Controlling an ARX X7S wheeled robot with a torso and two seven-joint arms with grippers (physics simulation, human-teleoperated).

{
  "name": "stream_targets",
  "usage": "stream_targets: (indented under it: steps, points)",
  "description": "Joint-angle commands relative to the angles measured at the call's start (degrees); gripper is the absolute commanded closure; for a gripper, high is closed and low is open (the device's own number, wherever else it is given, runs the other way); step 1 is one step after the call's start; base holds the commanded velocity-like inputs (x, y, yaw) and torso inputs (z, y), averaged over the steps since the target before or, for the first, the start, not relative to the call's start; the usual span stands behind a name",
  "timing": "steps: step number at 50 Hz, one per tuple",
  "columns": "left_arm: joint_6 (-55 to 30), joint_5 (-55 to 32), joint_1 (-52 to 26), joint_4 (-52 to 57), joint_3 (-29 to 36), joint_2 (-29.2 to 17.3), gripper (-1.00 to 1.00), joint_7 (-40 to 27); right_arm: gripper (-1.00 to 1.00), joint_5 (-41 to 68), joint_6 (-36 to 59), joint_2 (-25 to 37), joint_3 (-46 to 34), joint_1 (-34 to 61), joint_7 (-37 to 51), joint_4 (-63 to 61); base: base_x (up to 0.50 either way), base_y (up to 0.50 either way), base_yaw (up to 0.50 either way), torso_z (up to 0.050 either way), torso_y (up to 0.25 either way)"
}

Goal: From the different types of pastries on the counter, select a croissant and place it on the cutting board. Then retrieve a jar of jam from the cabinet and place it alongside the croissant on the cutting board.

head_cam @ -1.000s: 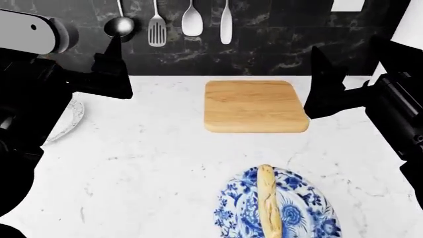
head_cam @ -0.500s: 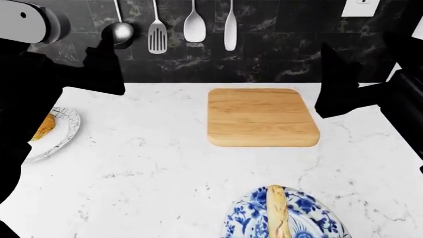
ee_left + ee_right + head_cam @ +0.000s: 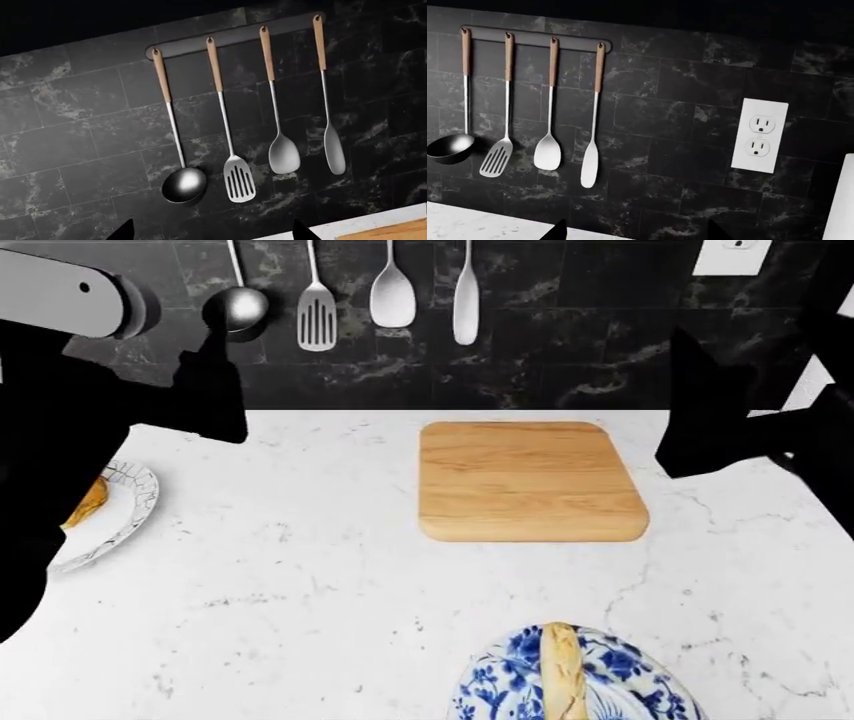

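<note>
The light-wood cutting board (image 3: 531, 480) lies bare at the back middle of the white marble counter (image 3: 307, 580). A sliver of the golden-brown croissant (image 3: 87, 502) shows on a white patterned plate (image 3: 123, 518) at the far left, mostly hidden behind my left arm. The long pale loaf (image 3: 565, 680) lies on a blue-and-white plate (image 3: 501, 690) at the front. My left gripper (image 3: 214, 390) (image 3: 213, 234) and right gripper (image 3: 701, 415) (image 3: 637, 232) are both open and empty, held above the counter and facing the back wall. The jar of jam is out of view.
A rail on the black marble backsplash holds a ladle (image 3: 238, 305), a slotted spatula (image 3: 316, 320), a spoon (image 3: 392, 295) and a spreader (image 3: 465, 305). A white wall outlet (image 3: 759, 135) is at the right. A corner of the board (image 3: 390, 233) shows in the left wrist view.
The head view has shifted so the counter's things sit lower in the picture. The croissant and its plate are in view at the left. Both grippers stay open.
</note>
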Motion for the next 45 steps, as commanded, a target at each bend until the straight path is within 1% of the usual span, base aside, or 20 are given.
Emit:
stream_targets:
  steps: [1,4,8,12,16,25,26,30,33,36,38,41,45]
  points:
    - [2.46,7.38,1.8,-5.07,7.17,-5.68,-1.0,5.94,-1.0,-0.43,-0.57,1.39,1.34,-2.33,-0.83,-0.43,0.0,0.0,0.0,0.0,0.0]
    - [3.62,11.35,0.4,-8.01,11.09,-7.96,-1.0,8.46,-1.0,-1.35,-0.35,1.88,1.44,-2.84,-1.36,-0.96,0.0,0.0,0.0,0.0,0.0]
    - [4.84,14.36,-1.59,-12.74,14.02,-9.3,-1.0,10.97,-1.0,-1.06,-0.41,2.61,1.48,-2.91,-1.1,-1.04,0.0,0.0,0.0,0.0,0.0]
    - [9.11,18.75,-1.95,-17.08,18.09,-11.03,-1.0,15.51,-1.0,-1.74,-0.53,2.92,1.72,-3.53,-1.52,-1.03,0.0,0.0,0.0,0.0,0.0]
    - [12.07,21.59,-2.23,-17.78,18.31,-11.21,-1.0,14.83,-1.0,-1.57,-0.58,3.22,1.46,-3.87,-1.05,-1.32,0.0,0.0,0.0,0.0,0.0]
    - [12.59,21.89,-2.29,-17.93,18.41,-11.29,-1.0,14.64,-1.0,-1.59,-1.06,3.55,1.14,-4.02,-1.02,-1.38,0.0,0.0,0.0,0.0,0.0]
    - [12.69,20.89,-2.45,-20.2,18.54,-10.99,-1.0,16.92,-1.0,-1.63,-1.18,3.63,1.29,-4.09,-1.06,-1.43,0.0,0.0,0.0,0.0,0.0]
    - [15.59,24.96,-5.42,-30.26,22.52,-10.71,-1.0,21.9,-1.0,-2.3,-1.42,3.96,1.9,-4.8,-1.9,-1.6,0.0,0.0,0.0,0.0,0.0]
    - [17.09,29.79,-9.89,-38.32,28.39,-10.58,-1.0,26.19,-1.0,-2.72,-1.58,4.35,2.4,-5.25,-2.6,-1.63,0.0,0.0,0.0,0.0,0.0]
    - [16.68,34.53,-14.61,-44.74,35.67,-10.89,-1.0,30.57,-1.0,-2.5,-1.74,4.7,2.58,-5.41,-2.45,-1.64,0.0,0.0,0.0,0.0,0.0]
    - [17.03,37.2,-17.28,-49.05,39.01,-10.82,-1.0,32.66,-1.0,-2.33,-1.86,4.85,2.59,-5.45,-2.32,-1.67,0.0,0.0,0.0,0.0,0.0]
    - [18.29,40.71,-19.9,-53.74,43.37,-10.9,-1.0,35.23,-1.0,-2.28,-2.04,4.95,2.69,-5.8,-2.3,-1.83,0.0,0.0,0.0,0.0,0.0]
    - [20.67,44.82,-21.85,-57.15,48.93,-11.28,-1.0,38.46,-1.0,-2.94,-2.04,5.38,3.37,-7.25,-3.14,-2.16,0.0,0.0,0.0,0.0,0.0]
